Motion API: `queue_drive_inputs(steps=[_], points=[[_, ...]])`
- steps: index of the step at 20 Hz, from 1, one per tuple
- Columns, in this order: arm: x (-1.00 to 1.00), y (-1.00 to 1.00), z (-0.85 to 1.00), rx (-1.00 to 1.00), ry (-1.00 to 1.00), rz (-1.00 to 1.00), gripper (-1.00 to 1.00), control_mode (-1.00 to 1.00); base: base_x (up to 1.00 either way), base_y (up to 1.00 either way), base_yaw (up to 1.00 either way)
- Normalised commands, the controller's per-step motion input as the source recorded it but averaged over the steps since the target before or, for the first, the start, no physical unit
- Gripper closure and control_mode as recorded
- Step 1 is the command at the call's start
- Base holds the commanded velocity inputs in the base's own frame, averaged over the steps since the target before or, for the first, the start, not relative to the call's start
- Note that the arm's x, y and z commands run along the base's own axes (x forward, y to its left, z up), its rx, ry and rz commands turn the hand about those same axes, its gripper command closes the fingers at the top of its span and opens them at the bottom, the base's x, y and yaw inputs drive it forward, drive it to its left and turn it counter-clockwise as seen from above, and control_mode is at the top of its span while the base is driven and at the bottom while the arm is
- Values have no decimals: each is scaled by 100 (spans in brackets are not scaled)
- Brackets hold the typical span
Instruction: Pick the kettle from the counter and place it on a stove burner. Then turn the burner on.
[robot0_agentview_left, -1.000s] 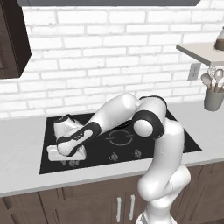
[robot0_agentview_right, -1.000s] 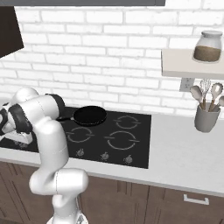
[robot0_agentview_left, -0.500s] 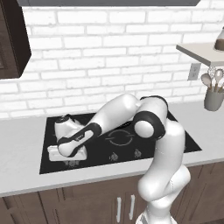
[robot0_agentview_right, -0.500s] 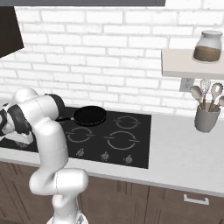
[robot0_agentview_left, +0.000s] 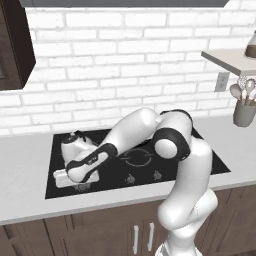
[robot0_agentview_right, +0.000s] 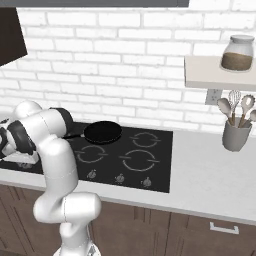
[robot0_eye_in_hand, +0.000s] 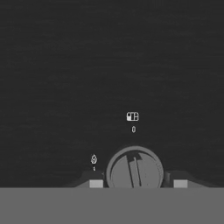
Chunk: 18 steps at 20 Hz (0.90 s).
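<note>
Pale grey countertop (robot0_agentview_left: 20, 175) carrying black glass cooktop (robot0_agentview_left: 210, 162), white arm reaching to cooktop's 9 o'clock end, frying pan (robot0_agentview_right: 102, 132) at rear, kettle (robot0_agentview_left: 75, 148) resting on cooktop left side, fingers (robot0_eye_in_hand: 96, 183) clamped either side of round grey control knob (robot0_eye_in_hand: 134, 170).

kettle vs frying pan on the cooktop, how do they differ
The kettle is pale grey-white, while the frying pan is black. The kettle is a squat dome with a little knob on top; the frying pan is low and flat with a handle out to one side. The kettle looks the smaller of the two. The kettle sits at the cooktop's left end, close to the arm's hand; the frying pan sits further along at the back. Both rest on the black glass.
</note>
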Motion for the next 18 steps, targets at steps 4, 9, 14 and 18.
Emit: queue_drive_inputs(steps=[4,9,14,18], points=[[0,0,-20,0,-4,30,100,-100,0,0,0],[0,-1,-18,0,-3,29,100,-100,0,0,0],[0,-3,-14,0,-3,29,100,-100,0,0,0],[0,-2,-14,0,-3,28,100,-100,0,0,0]])
